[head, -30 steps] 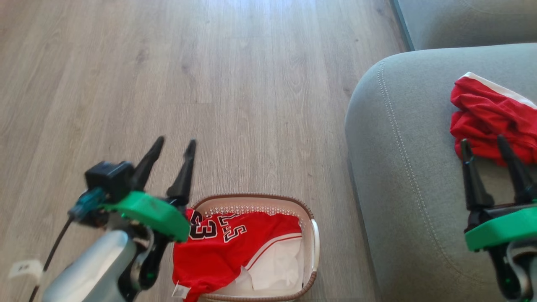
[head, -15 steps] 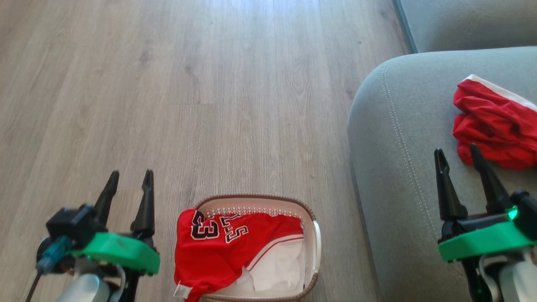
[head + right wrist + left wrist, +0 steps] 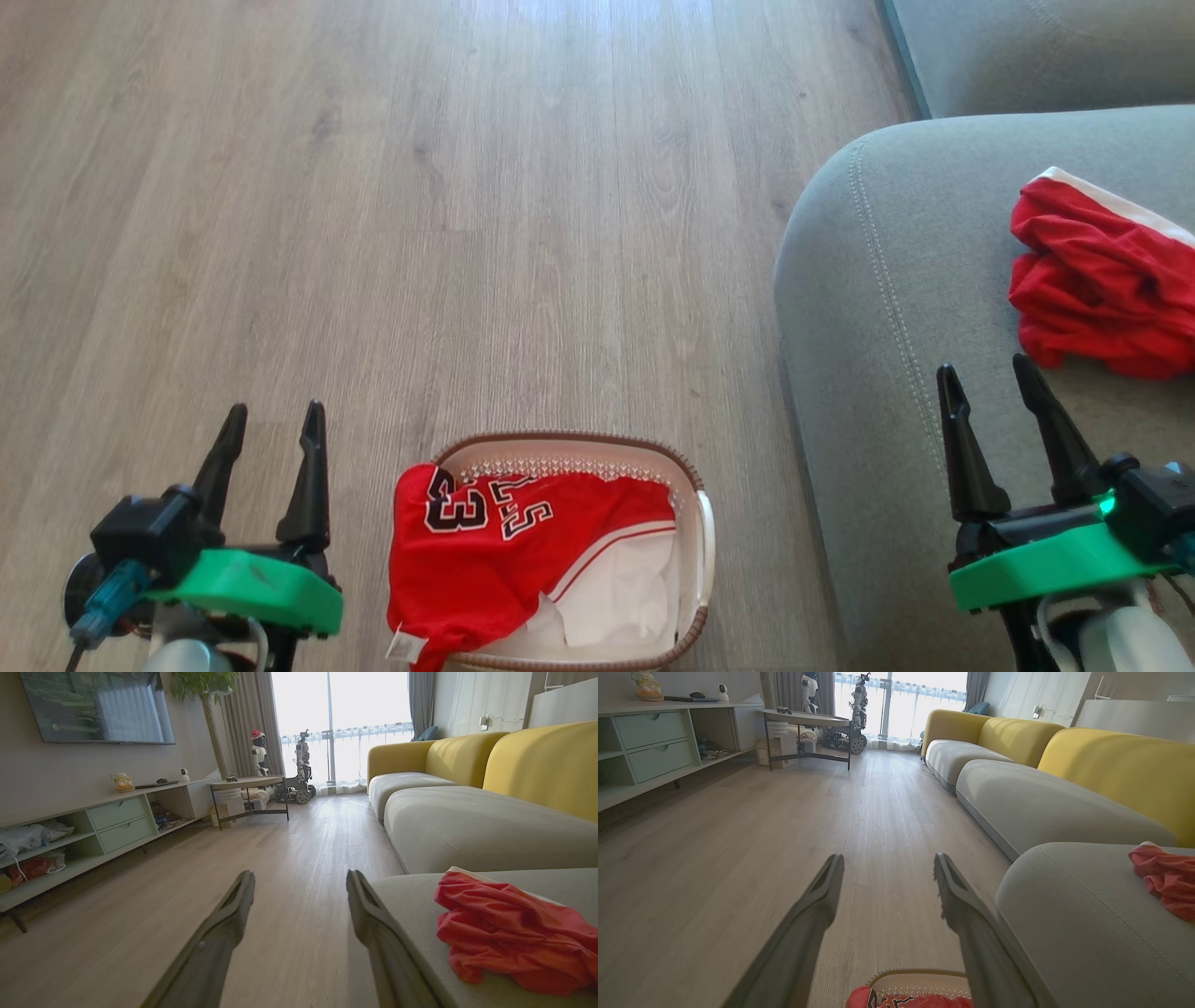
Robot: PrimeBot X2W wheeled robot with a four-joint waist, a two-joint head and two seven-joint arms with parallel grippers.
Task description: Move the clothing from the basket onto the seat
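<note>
Seat first: the big grey-green cushion takes the right side of the head view. One red piece with white trim lies crumpled on it near the right edge, so I judge roughly a third of the job done. At lower centre, on the wood floor just beside the cushion's rounded corner, sits the basket, cream with a brown woven rim. Inside it the red jersey lies bunched across the left and middle, black-and-white numerals facing up, one corner spilling over the near-left rim. A plain white garment is tucked under it at lower right. Those two are what I have left to move. My left gripper, at lower left beside the basket, and my right gripper, at lower right over the cushion just short of the red piece, both stand wide open and hold nothing.
</note>
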